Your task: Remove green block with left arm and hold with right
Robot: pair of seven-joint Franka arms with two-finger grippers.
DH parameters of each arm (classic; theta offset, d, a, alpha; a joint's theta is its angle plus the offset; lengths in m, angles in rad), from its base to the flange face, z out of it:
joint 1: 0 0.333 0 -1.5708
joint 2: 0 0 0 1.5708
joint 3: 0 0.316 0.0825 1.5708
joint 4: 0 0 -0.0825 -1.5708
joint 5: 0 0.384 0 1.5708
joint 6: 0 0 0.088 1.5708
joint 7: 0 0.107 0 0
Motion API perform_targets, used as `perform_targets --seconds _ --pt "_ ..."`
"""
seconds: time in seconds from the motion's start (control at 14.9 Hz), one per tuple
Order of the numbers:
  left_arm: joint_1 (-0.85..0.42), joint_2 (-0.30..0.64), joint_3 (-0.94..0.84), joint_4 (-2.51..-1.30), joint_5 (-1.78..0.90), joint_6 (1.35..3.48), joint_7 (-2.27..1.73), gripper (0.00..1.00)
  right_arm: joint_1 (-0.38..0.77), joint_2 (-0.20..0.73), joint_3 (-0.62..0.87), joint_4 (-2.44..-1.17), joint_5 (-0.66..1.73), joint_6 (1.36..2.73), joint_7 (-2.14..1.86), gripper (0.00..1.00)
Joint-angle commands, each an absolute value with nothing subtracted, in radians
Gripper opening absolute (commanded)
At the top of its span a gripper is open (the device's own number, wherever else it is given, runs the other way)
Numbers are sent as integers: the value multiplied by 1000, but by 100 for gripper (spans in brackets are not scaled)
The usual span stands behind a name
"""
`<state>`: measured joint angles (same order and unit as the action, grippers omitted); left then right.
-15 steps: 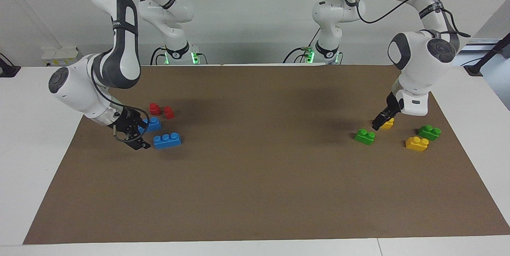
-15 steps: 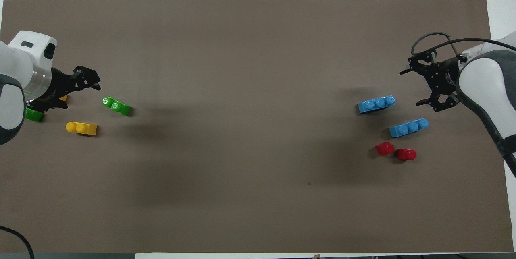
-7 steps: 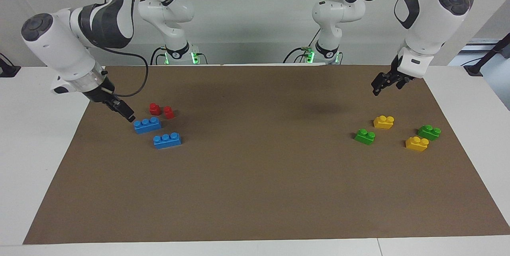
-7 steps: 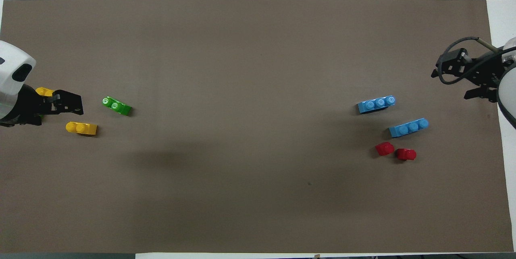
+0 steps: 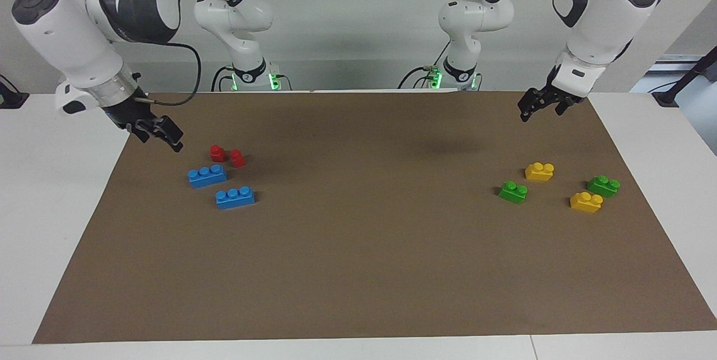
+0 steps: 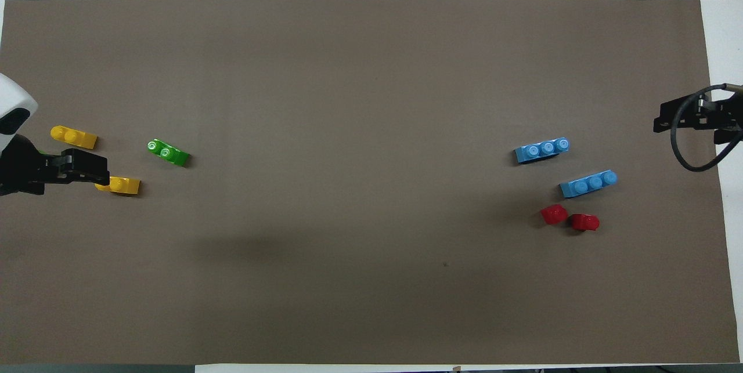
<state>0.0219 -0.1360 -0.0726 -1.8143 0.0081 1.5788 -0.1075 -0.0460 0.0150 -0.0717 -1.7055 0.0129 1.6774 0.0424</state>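
The green block (image 5: 513, 191) lies among other blocks on the mat at the left arm's end, below the raised, empty left gripper (image 5: 539, 106) (finger spacing unreadable); the right gripper (image 5: 161, 134) waits well apart.

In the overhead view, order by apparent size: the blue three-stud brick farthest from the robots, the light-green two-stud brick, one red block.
Largest: blue three-stud plastic brick. Then light-green two-stud plastic brick. Smallest: red plastic block.
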Motion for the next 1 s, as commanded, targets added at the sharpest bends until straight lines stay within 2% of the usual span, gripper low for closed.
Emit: perform_targets --seconds 0.0,0.4,0.94 --pt "-14 -150 -54 -1783 -9 1529 -92 100 -28 -8 -64 -1700 -9 1648 -14 100" --pt "-32 -163 -54 -1776 -8 1523 -17 100 15 -9 -64 -1671 2 1640 -11 100" --pt "-25 -160 -51 -1763 -48 1598 -12 100 3 -9 -64 -1671 3 1638 -14 100"
